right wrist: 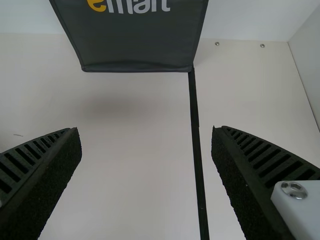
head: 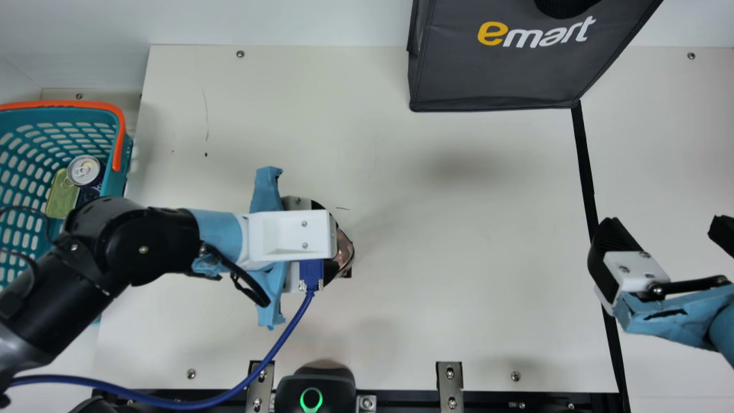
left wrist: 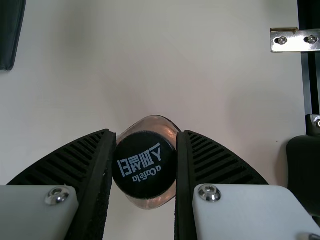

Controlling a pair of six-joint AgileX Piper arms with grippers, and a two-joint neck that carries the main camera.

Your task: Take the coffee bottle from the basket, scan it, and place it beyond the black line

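Observation:
In the main view my left gripper (head: 309,235) is over the left-centre table, with the coffee bottle (head: 345,252) partly hidden beneath it. The left wrist view has the bottle's black cap (left wrist: 145,167) between the ribbed fingers of my left gripper (left wrist: 145,160), which is shut on it; the clear body bulges out around the cap. My right gripper (head: 668,229) stands open over the black line (head: 586,166) at the right. In the right wrist view its fingers are wide apart, nothing between them, and the line runs below the right gripper (right wrist: 147,145).
A teal basket (head: 120,172) with an orange handle stands at the left, holding a can (head: 84,171) and a yellow-green tin (head: 62,195). The scanner (head: 314,390) with a green ring is at the front edge. A dark bag (head: 493,69) stands at the back.

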